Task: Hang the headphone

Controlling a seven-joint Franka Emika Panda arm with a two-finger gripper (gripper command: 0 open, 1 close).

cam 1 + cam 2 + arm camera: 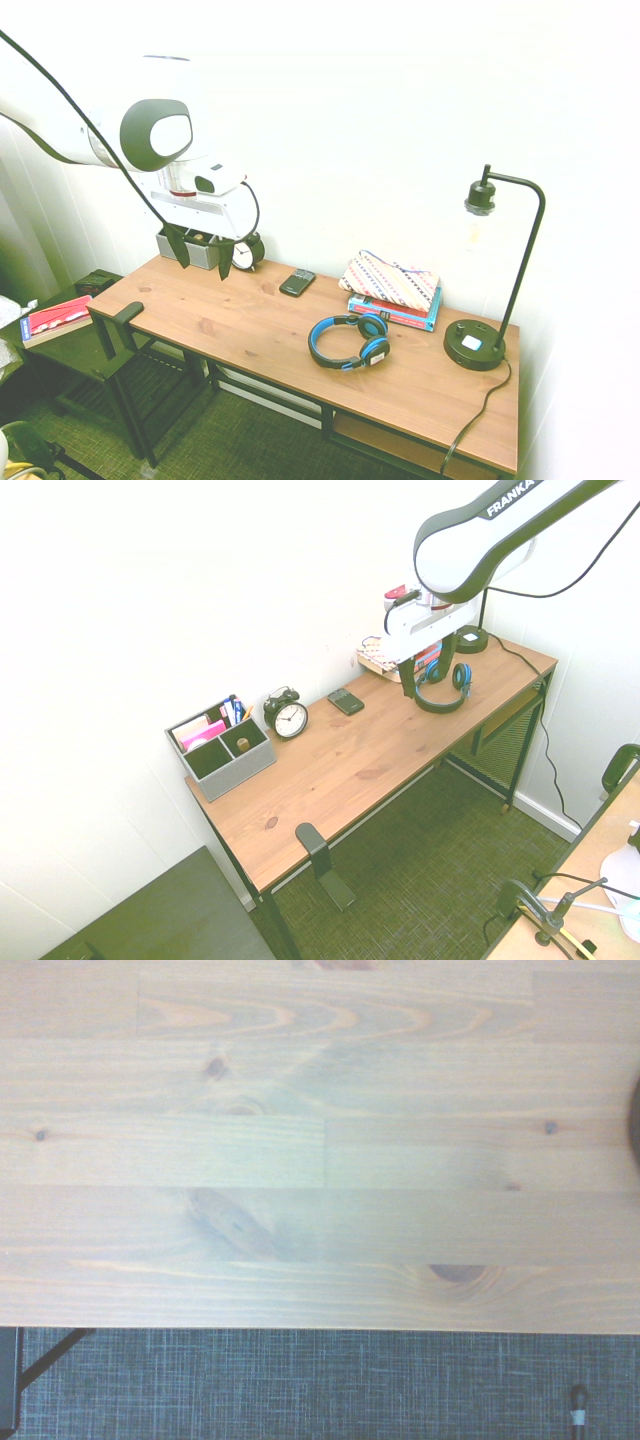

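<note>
Headphone point(349, 342) lies flat on wood table point(240, 335), roughly mid-right of top in 1st ext view, cups toward the books, band arc toward front edge; nothing touching it. Tool point(203, 255) hangs in air above table's middle part, well apart from headphone, fingers spread open w/ nothing between them. Behind headphone near wall: folded patterned cloth point(391, 279) on stacked books point(398, 311). Black lamp point(490, 275) base sits near right end, cord dropping over front edge. Phone point(297, 282) lies flat near back edge, mid table. Alarm clock point(288, 715) & grey organizer point(220, 746) stand at wall side toward the other end. Black hook point(318, 858) clamped at front edge of table near that end, sticking out past the edge over floor. Big bare strip of wood between organizer/clock and headphone, along front edge. Wrist view: bare wood planks, straight table edge, grey carpet point(300, 1385) below; dark curved sliver at one side edge, can't tell what.
</note>
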